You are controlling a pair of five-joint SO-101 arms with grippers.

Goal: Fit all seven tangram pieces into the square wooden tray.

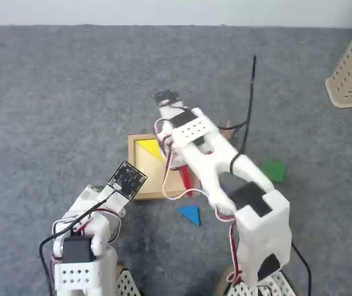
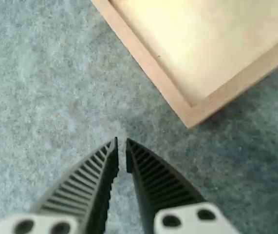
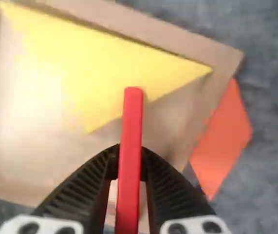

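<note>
Across a grey carpeted table (image 1: 52, 92), two white robot arms reach in from the near edge; the right arm (image 1: 225, 166) stretches out over the square wooden tray (image 1: 146, 196), while the left arm (image 1: 83, 246) sits low beside the tray's near corner. Inside the tray a large yellow triangle (image 1: 149, 148) lies flat against the far wall; much of the floor around it shows bare wood, though the right arm hides part of it. The right gripper (image 3: 129, 153) is clenched on a red piece (image 3: 131, 122), held on edge above the tray floor, its tip over the yellow triangle's edge. An orange piece (image 3: 222, 139) lies on the carpet just outside the tray's wall; a green piece (image 1: 275, 171) lies well off to the right; a blue triangle (image 1: 190, 214) lies near the tray's front. The left gripper (image 2: 121, 146) hangs over the carpet, jaws almost together, holding nothing. By this count the job is early: one piece seated, one in hand, three seen waiting; the remaining two cannot be made out.
</note>
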